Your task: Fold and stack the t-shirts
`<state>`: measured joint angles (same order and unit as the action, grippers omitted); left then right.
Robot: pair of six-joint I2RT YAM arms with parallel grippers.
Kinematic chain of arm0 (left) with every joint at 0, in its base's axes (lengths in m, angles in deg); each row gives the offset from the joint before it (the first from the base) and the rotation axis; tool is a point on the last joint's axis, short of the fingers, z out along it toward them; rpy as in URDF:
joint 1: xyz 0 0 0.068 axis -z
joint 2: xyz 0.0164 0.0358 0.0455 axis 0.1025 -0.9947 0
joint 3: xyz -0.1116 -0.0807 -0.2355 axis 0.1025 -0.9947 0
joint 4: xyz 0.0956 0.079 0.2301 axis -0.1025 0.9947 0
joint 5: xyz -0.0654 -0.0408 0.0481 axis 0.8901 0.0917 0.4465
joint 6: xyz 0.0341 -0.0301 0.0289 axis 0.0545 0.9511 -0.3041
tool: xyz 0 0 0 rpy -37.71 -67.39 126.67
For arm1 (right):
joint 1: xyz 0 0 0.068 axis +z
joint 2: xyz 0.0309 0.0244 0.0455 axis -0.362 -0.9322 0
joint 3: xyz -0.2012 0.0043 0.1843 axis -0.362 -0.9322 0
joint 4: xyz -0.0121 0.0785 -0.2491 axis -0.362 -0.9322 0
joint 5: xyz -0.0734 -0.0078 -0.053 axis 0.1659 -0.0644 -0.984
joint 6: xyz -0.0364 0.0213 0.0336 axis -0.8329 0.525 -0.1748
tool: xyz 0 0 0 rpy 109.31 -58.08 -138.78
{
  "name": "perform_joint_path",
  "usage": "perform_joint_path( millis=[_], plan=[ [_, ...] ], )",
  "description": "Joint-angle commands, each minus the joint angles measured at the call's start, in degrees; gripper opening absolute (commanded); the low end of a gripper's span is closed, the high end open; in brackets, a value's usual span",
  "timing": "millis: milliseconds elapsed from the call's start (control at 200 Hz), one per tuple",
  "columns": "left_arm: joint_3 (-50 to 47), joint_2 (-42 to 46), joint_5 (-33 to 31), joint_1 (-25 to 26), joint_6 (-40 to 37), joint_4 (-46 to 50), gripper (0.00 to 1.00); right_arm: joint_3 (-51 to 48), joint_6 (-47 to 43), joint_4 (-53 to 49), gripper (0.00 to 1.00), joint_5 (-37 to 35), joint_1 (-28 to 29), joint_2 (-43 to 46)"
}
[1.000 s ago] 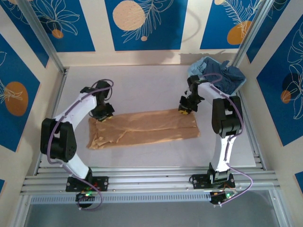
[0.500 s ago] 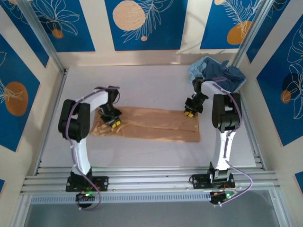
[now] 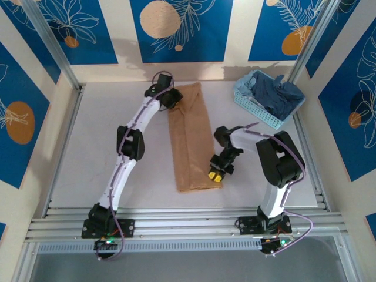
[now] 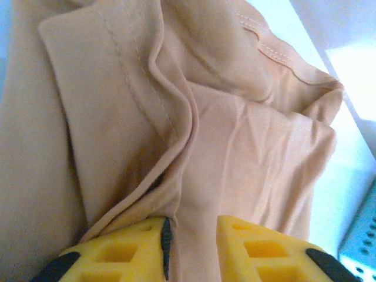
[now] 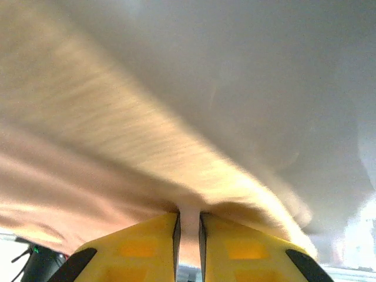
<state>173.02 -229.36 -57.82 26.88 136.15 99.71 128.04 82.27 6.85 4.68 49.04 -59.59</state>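
Cloth of a soft tan-orange t-shirt (image 3: 191, 141) is seen folded into a long, narrow strip, plain side up, laid flat from the 12 o'clock end of the matte white table (image 3: 94, 135) toward 6 o'clock. In the left wrist view its weave is shown as smooth and thin, with stitched hems, layered folds and one raised ridge running down toward the yellow fingers (image 4: 117, 252).

The left gripper (image 3: 172, 98) is placed at the strip's 12 o'clock end. Its jaws are narrowly parted with cloth seen in the gap – whether that cloth is pinched cannot be told. The right gripper (image 3: 215, 175) is set at the strip's 5 o'clock corner; its blocky yellow fingers (image 5: 135, 247) are drawn almost together, with a thin edge of the shirt clamped between them and the fabric lifted in a blurred drape above.

At 1 o'clock a light-blue plastic lattice basket (image 3: 258, 113) is stood in the table's corner – a crumpled dusty dark blue t-shirt (image 3: 273, 94) is heaped inside it.

The table is enclosed by cream walls carrying blue panels (image 3: 182, 29) printed with pale leaves and orange discs, and is bordered at 6 o'clock by ribbed aluminium rails (image 3: 176, 226).
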Motion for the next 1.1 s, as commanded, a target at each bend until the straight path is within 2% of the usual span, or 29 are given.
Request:
perform_joint_path(
  millis=[0,70,155,265,325,400,530,595,675,770,860,1030,1095],
  plan=[
    [-5.3,5.6,0.9,0.9,1.4,-6.9,0.35,5.1,5.6,0.1,0.21,1.8,3.8,-0.7],
    [-8.4,10.9,-1.4,0.6,-1.3,-5.8,0.41,8.4,4.2,-2.7,0.23,-1.2,4.0,-0.1],
    [-8.4,16.9,-4.1,0.2,-6.5,1.2,0.49,9.8,2.5,-4.5,0.29,-2.9,2.4,2.6],
    [-14.9,27.0,-4.7,0.2,-12.4,11.9,0.51,10.4,-0.9,-7.8,0.38,-4.4,-0.7,8.4],
    [-27.1,35.1,-1.7,0.4,-13.9,14.1,0.51,9.6,-3.5,-8.9,0.44,-4.8,-2.5,12.2],
    [-47.4,46.4,3.9,1.5,-16.2,12.2,0.49,6.0,-6.8,-7.6,0.5,-2.2,-5.3,16.7],
    [-76.0,60.3,12.1,4.6,-20.8,13.1,0.47,-2.6,-10.1,-3.0,0.53,7.0,-10.3,20.4],
    [-89.2,66.3,15.5,6.5,-19.6,10.9,0.47,-4.8,-11.3,-2.7,0.53,10.1,-11.4,19.9],
    [-100.0,71.8,18.3,10.1,-17.1,9.4,0.49,-6.6,-11.7,-1.9,0.53,12.1,-11.6,19.1],
    [-106.8,74.8,20.6,15.9,-12.1,6.0,0.5,-9.3,-11.4,0.2,0.53,12.8,-11.7,18.2],
    [-109.0,74.5,19.5,20.6,-8.2,2.4,0.52,-11.2,-12.1,1.3,0.53,13.0,-11.7,16.6],
    [-110.0,70.7,14.9,23.8,-4.4,-0.7,0.51,-14.7,-12.5,2.8,0.53,12.9,-11.6,15.1],
    [-111.3,70.4,14.6,24.2,-2.0,-4.7,0.51,-15.4,-12.4,3.3,0.53,12.7,-11.0,14.7]
  ],
)
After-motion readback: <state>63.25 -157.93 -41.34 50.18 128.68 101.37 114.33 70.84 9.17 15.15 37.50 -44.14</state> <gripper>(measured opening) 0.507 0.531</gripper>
